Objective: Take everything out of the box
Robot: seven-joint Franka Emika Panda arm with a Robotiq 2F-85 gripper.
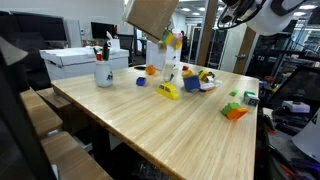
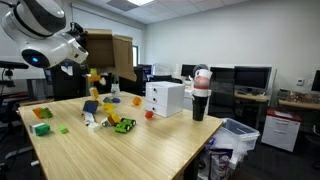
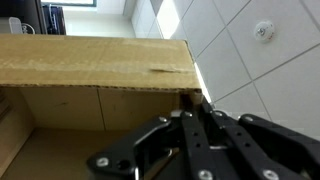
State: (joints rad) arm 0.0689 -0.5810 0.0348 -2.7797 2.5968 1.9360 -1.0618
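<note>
In an exterior view, white boxes (image 1: 70, 60) and a white cup (image 1: 104, 72) of pens stand at the left of a pale wooden bench (image 1: 150, 135), away from the action. Toward the middle, the brown cardboard box (image 1: 150, 14) hangs high above the bench. It is tilted with its opening seemingly turned downward, probably so the contents pour out instead of being picked up singly.

Under it and to its right, colourful toy pieces (image 1: 185, 82) lie scattered on the bench. An orange and green pair (image 1: 235, 110) sits further right, near the edge. A few shapes directly below the box may be toys in mid-air, but they are too blurred to be sure.

In the wrist view, the dark fingers (image 3: 225, 128) are drawn narrow, pinching the rim of one cardboard wall, with ceiling tiles visible beyond.

The exact pinch point is in shadow. The box's floor is cut off at the frame edge, so I cannot tell whether any toy is left inside. In an exterior view the white arm (image 2: 45, 40) covers part of the box, and in the other the frame crops the top of the box.
</note>
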